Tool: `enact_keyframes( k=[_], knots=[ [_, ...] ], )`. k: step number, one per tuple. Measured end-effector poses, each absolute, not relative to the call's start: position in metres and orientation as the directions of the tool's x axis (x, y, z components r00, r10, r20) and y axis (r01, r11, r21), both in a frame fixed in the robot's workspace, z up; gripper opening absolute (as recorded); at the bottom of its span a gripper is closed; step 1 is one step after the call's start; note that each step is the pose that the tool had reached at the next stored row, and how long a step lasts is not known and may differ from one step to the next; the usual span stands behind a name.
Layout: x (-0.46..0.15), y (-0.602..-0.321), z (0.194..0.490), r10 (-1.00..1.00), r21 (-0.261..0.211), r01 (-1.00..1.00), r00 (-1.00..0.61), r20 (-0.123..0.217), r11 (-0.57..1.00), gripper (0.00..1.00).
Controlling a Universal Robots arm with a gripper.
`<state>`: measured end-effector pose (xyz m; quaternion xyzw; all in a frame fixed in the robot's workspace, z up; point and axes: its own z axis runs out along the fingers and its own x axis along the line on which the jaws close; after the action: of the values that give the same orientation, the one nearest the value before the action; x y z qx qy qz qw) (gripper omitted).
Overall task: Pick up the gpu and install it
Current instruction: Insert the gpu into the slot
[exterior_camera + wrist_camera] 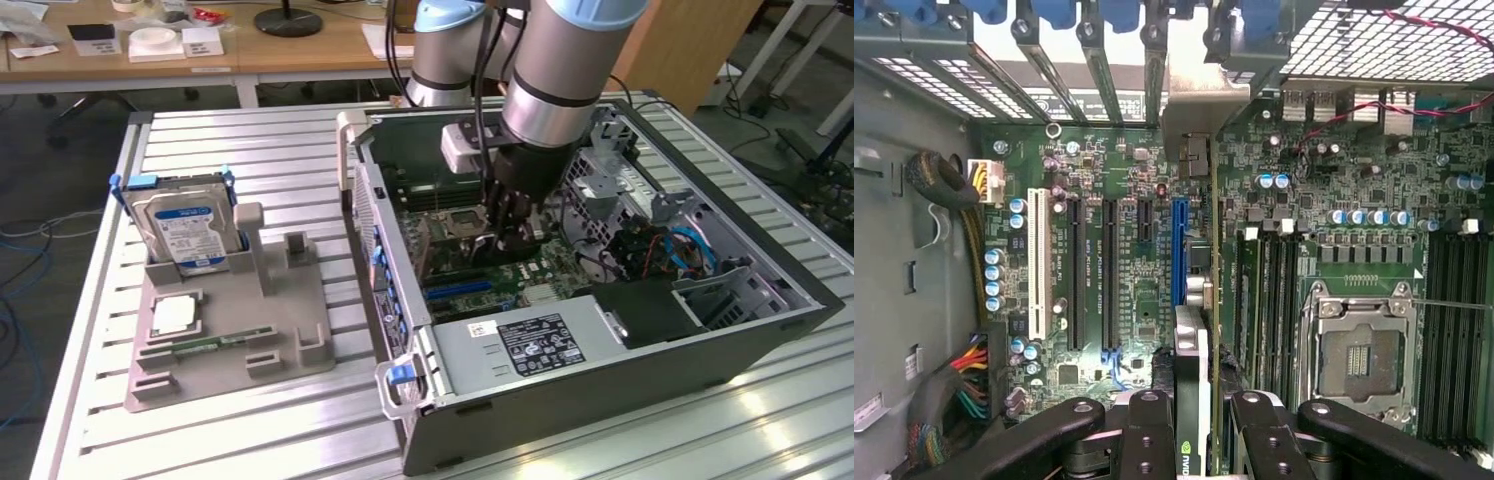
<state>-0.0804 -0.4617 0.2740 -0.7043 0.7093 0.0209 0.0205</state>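
- pincer [1194,425] is clamped on the graphics card [1195,355], held edge-on inside the computer case [747,330].
- card hangs just beside the blue slot [1179,250] on the motherboard [1134,330].
- to seat it well, i judge: card upright, edge along slot, even downward pressure.

Slatted metal table [240,140] carries grey parts holder [227,365], open computer case [601,400].

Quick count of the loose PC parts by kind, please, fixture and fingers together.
Hard drive: 1, standing upright in the grey fixture
Silver square chip: 1, flat on the fixture
Memory stick: 1, lying on the fixture
gpu: 1, gripped edge-on between the fingers
Total: 4
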Motion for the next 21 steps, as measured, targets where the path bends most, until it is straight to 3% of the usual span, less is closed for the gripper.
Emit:
enact_keyframes(
  k=[21],
  knots=[
    [-0.0867, -0.4643, 0.2697, -0.998, 0.001, -1.0, 0.004, -0.059, -0.004, 0.27]
  ],
)
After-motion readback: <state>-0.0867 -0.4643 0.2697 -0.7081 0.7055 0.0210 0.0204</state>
